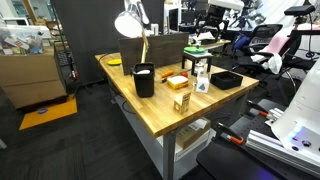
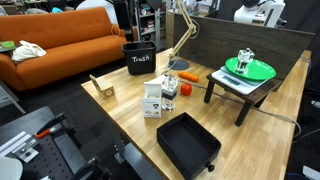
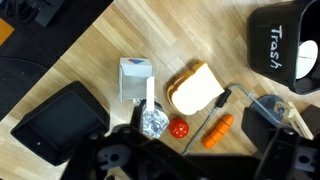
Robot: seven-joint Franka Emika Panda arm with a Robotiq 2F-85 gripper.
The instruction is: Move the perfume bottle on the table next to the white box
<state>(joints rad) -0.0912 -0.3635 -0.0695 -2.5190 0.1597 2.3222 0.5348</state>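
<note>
The perfume bottle (image 3: 153, 122), small and of clear glass, stands on the wooden table (image 3: 90, 50) right beside the white box (image 3: 134, 80). In an exterior view the bottle (image 2: 168, 94) stands close to the white box (image 2: 152, 98). The white box also shows in an exterior view (image 1: 202, 82). My gripper (image 3: 195, 160) shows in the wrist view. It hangs high above the table, with its dark fingers spread wide and nothing between them. The bottle lies near its left finger, well below it.
A tomato (image 3: 179, 128), a carrot (image 3: 218, 130) and a flat tan item (image 3: 195, 90) lie by the bottle. A black tray (image 3: 55, 120), a black "Trash" cup (image 3: 285, 45), a lamp cable (image 3: 215, 105), a yellow carton (image 1: 181, 100) and a stand with a green plate (image 2: 250, 68) share the table.
</note>
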